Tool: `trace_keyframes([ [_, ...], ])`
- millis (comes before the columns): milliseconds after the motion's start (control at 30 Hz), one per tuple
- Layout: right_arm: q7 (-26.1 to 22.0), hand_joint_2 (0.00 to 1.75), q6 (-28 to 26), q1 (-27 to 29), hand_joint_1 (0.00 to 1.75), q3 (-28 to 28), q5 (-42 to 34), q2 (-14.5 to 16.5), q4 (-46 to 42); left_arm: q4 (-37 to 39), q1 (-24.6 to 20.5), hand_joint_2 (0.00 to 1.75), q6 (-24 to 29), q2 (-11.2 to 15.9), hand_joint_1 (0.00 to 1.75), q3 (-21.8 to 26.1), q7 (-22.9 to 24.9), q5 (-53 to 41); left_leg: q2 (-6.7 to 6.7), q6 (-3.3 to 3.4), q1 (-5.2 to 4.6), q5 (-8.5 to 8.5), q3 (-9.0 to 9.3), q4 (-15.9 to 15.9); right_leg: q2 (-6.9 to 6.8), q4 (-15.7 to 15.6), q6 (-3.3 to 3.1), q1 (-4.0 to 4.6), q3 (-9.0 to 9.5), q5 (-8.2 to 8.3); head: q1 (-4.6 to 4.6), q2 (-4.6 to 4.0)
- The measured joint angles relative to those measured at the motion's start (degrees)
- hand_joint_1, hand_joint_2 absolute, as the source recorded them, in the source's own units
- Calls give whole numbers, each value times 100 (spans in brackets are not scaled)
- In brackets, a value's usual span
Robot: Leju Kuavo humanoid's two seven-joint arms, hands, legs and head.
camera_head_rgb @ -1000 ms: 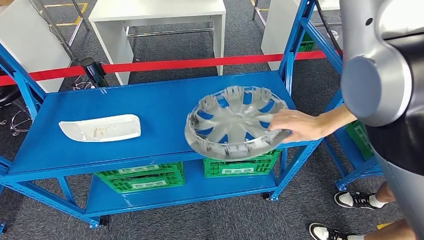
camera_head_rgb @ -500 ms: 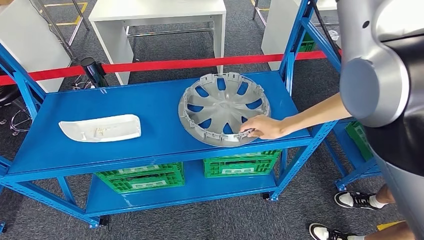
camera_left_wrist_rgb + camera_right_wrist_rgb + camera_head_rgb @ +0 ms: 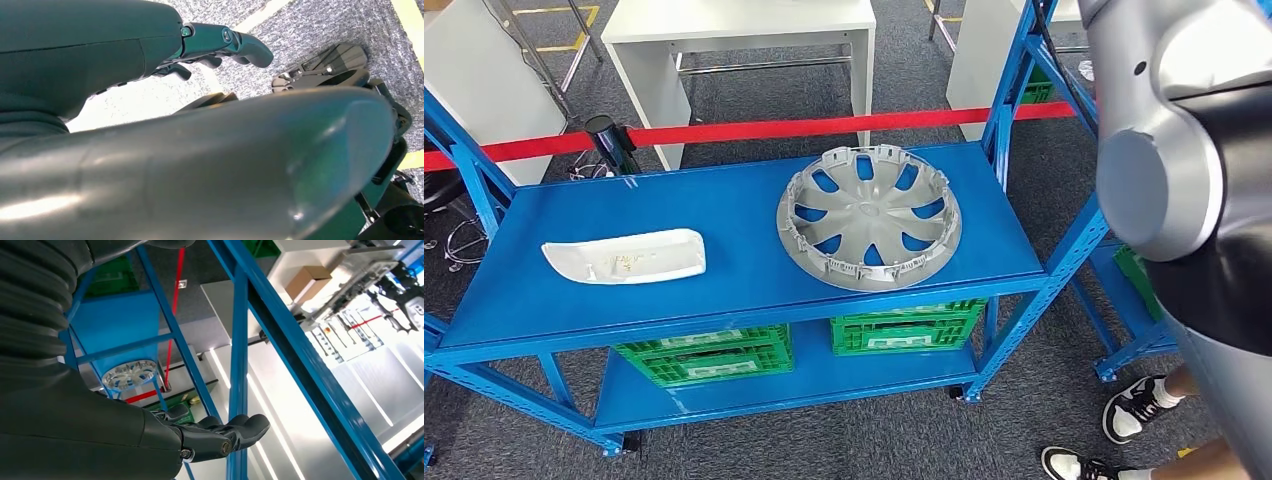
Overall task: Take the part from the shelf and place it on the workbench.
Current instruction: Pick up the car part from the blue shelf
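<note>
A silver hubcap (image 3: 869, 218) lies flat on the right half of the blue shelf's top board (image 3: 734, 210); it appears small and far off as the hubcap (image 3: 129, 375) in the right wrist view. A white curved part (image 3: 624, 257) lies on the left half. My right arm (image 3: 1174, 130) is raised at the right of the head view, beside the shelf. My right hand (image 3: 215, 435) has its fingers stretched out and holds nothing, close to a blue upright (image 3: 239, 340). My left hand (image 3: 220, 42) hangs over the carpet, fingers loose and empty.
Green crates (image 3: 904, 328) stand on the lower shelf board. A red barrier tape (image 3: 824, 126) runs behind the shelf, with white tables (image 3: 744, 30) beyond it. A person's shoes (image 3: 1139, 405) are on the floor at the right, beside a second blue rack (image 3: 1124, 300).
A person's hand laid the tilted hubcap flat on the shelf, slid it a little left, then withdrew out of the picture. My right arm shifted slightly.
</note>
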Motion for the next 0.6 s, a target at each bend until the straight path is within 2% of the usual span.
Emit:
trace_keyframes([
  [200, -39, 175, -7, 245, 0, -12, 3, -71, 9, 0, 71, 0, 0, 13, 0, 0, 27, -57, -2, 0, 0, 0, 0, 0, 1, 0, 0, 0, 1, -1, 0, 0],
  [400, -320, 175, -72, 554, 0, -50, -71, -129, 9, 0, 82, 0, 0, 39, 0, 0, 75, -89, 1, 2, 0, -2, 2, 0, 4, 0, 0, 0, 3, -1, 0, 0],
  [600, -571, 175, -192, 1091, 0, -81, -29, 12, 9, 4, 79, 0, 0, 43, 0, 0, 171, -132, 3, 3, 3, -3, 13, -3, 7, 0, 0, 4, 16, -1, 1, 0],
])
